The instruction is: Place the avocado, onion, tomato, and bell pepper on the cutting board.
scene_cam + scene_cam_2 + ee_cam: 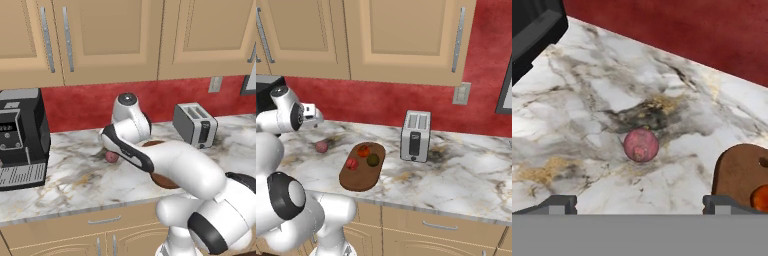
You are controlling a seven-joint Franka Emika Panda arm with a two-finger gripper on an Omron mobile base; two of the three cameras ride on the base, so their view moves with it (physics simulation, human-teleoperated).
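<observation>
No legible writing; onion (641, 145) on counter (587, 100), beside cutting board (362, 175).

A home kitchen: tan wall cabinets (406, 35) with bar handles hang at 12 o'clock over a red backsplash (381, 105); a marble counter (456, 170) carries a toaster (416, 136) centrally and a black coffee machine (20, 137) at 9 o'clock, with drawers (100, 222) at 6 o'clock.
</observation>
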